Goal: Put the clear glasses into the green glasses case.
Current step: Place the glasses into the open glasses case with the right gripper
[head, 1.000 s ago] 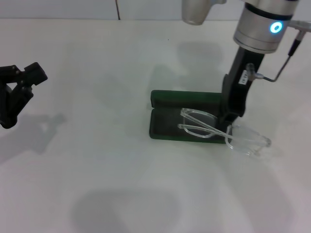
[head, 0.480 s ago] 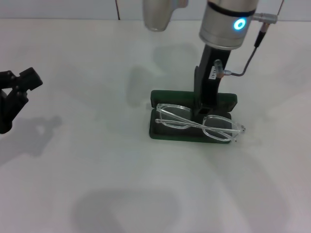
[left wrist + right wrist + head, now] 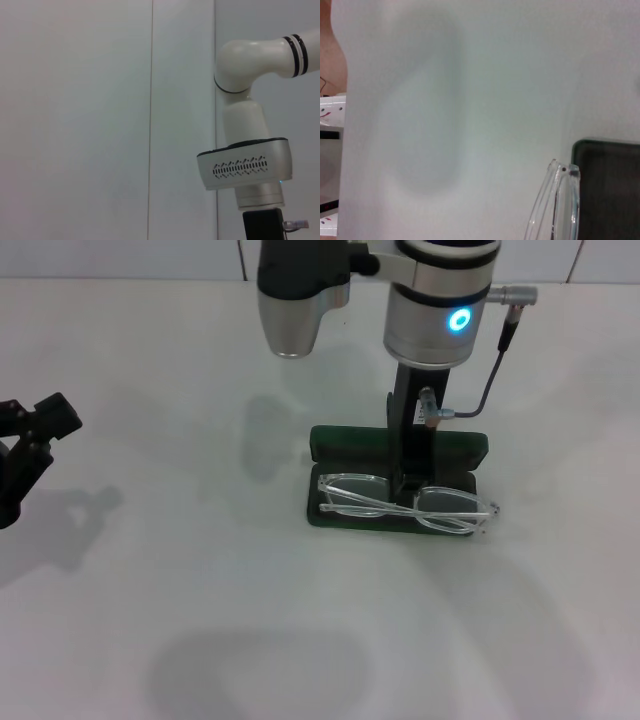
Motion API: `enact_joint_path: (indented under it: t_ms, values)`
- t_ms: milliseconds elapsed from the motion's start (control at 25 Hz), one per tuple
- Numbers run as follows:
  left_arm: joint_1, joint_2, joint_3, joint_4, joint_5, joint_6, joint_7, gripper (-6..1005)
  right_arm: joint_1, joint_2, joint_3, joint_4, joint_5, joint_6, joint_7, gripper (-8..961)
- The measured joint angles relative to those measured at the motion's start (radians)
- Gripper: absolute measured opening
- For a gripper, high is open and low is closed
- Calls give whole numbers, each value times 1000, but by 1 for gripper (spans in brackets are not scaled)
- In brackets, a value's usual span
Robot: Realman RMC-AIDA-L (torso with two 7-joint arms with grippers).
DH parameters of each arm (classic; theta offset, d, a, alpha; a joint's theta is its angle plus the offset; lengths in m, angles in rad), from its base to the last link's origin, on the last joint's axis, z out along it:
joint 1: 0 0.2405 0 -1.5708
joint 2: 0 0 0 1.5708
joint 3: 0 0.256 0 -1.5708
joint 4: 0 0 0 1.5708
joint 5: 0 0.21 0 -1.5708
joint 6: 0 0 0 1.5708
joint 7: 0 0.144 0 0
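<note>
Although a small white label sits on the right arm's dark finger mount, none of its print can be read, and no lettering is legible on the green glasses case (image 3: pixel 345 440) either. That case lies open on the white desk (image 3: pixel 200 620), its lid standing up along the far edge and its dark tray facing up. Straight above the tray, the right tool (image 3: pixel 410 483) reaches down and meets the clear glasses (image 3: pixel 405 502) at the bridge between the two lenses; its fingers look closed on the frame there. Across the tray the glasses lie lengthwise, one lens over the lining, the other end jutting just past the case's right rim. From the right wrist view a folded hinge corner of the frame shows beside the tray's corner. Far off at the desk's left edge, the left tool (image 3: pixel 30 425) hangs idle; whether it is apart or together I cannot tell.
</note>
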Motion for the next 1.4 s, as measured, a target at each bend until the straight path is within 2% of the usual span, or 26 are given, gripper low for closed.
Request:
enact_joint_path:
  t_ms: [880,1400]
  values:
    - [13,-3,0,-14,0,-2,5,114,15,0,4,-245,-286,166,258,62]
    - [13,-10,0,-14,12,-2,8,117,5,0,15,-267,-330,210,288,62]
